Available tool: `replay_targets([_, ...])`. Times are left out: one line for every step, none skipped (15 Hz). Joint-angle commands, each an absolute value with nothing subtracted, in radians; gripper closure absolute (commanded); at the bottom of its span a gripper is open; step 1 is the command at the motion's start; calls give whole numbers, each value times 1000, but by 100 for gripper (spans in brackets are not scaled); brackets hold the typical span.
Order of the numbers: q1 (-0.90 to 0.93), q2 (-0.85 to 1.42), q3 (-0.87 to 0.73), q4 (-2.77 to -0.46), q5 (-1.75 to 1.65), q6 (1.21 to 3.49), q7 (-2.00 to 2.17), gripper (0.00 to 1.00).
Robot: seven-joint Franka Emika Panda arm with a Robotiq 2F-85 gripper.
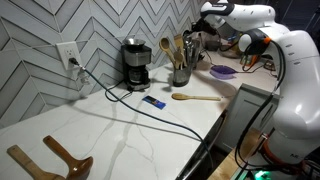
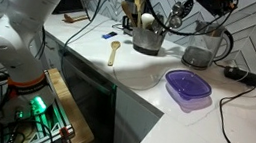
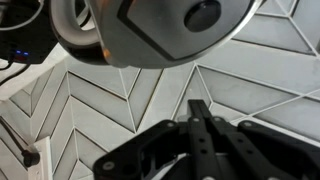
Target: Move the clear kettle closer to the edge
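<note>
Nearest the room is the edge (image 2: 91, 60) of the white counter (image 2: 223, 127), the rim I am meant to bring the kettle toward. Just inside it sits a purple lidded container (image 2: 186, 88), and farther along lies a wooden spoon (image 2: 114, 51). Both take up front ground, so I judge the kettle's path has to run between or beside them, not over them. Behind the container, well back and close to the wall, stands the clear kettle (image 2: 203, 47), upright, its dark handle turned away from the grey crock (image 2: 148, 36) of spoons beside it. It sits that far back probably because a black cord (image 2: 251, 77) lies on the counter near it. Whether that cord belongs to the kettle I cannot tell, but it may drag if it does. My tool (image 3: 198, 112) hangs above the kettle's top, apart from it as far as an exterior view shows. In the wrist view its fingers meet in one narrow dark stem with nothing between them, and beyond them are the kettle's lid and the herringbone tile wall (image 3: 110, 120). The camera sees the tiles behind the kettle because my wrist is tipped toward the wall. So I judge the grasp is not yet made: I must spread the fingers and come down on the handle or rim.
</note>
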State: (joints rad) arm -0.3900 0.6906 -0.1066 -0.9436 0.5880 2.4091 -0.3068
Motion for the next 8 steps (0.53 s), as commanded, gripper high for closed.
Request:
replay_targets([-408,814,-94,-790,585,2405,-310,100])
replay_targets([-407,836,-95,-768,584,2408,-308,100])
replay_targets([-406,852,-99,-752,581,2408,-306,100])
replay_targets([-406,869,-102,-736,578,2408,-306,100])
replay_targets([-404,882,-108,-726,574,2404,-298,100])
replay_targets([-403,893,-115,-715,568,2400,-294,100])
replay_targets([-401,900,-125,-709,562,2391,-285,100])
replay_targets([-397,903,-140,-710,551,2381,-269,100])
